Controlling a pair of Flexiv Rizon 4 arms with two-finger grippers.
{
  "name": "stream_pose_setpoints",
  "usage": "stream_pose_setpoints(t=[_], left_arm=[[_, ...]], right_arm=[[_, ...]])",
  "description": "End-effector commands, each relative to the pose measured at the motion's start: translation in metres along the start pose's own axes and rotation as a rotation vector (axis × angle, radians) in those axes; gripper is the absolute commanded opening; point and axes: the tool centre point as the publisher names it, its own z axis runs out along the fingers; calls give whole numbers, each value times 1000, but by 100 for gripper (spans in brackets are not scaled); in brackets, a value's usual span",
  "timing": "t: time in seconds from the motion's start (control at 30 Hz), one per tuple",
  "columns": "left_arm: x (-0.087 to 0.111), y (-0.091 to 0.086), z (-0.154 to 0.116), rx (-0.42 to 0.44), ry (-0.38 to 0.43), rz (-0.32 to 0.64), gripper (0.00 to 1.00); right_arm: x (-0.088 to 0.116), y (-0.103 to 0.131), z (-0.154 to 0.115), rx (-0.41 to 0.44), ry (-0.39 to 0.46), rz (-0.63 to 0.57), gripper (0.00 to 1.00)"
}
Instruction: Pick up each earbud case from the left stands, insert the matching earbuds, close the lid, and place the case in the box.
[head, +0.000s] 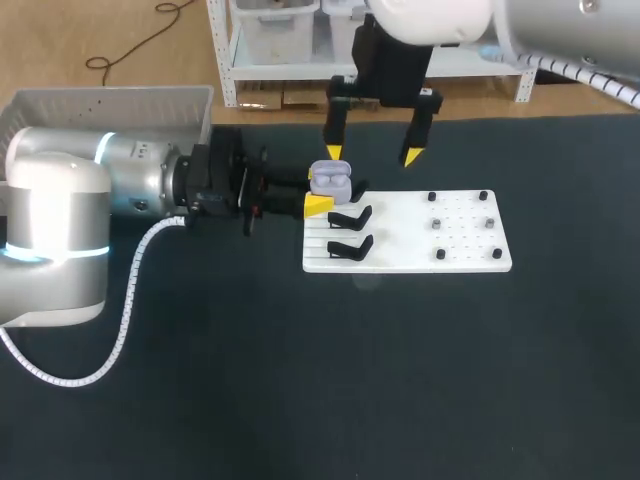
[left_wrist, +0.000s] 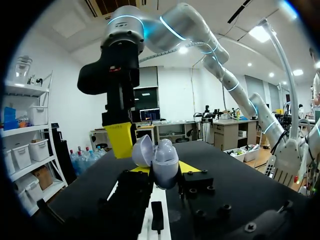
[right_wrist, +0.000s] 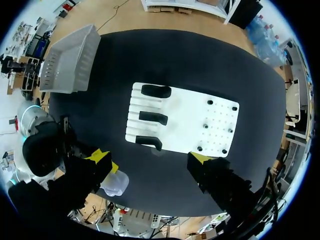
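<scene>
While gripped, lilac earbud case (left_wrist: 164, 165), lid (left_wrist: 141, 150) open

I can read no text, number, label or sign in any view; the white board (head: 400, 250) and the earbud case (head: 331, 180) carry no legible print.

In my left gripper (left_wrist: 164, 169) the case (left_wrist: 166, 155) is smooth, glossy plastic. The counter (head: 300, 380) looks matt (cloth-like, faintly rough). The board (head: 460, 245) is smooth white plastic, its stands (head: 350, 217) matt black. The box (head: 100, 105) is pale grey plastic.
</scene>
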Motion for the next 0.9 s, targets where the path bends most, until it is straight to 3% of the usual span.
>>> stream_pose_setpoints(t=[0.03,0.43,0.6,0.73,0.9], left_arm=[[1,-1,0,-3,-1,2,0],[1,-1,0,-3,-1,2,0],[1,-1,0,-3,-1,2,0],[1,-1,0,-3,-1,2,0],[1,-1,0,-3,-1,2,0]], right_arm=[[6,3,-3,-2,6,-12,100],[11,9,-4,-8,29,-44,100],[16,9,-24,47,-115,-29,100],[28,17,-51,94,-215,-92,100],[50,23,-74,134,-270,-182,100]])
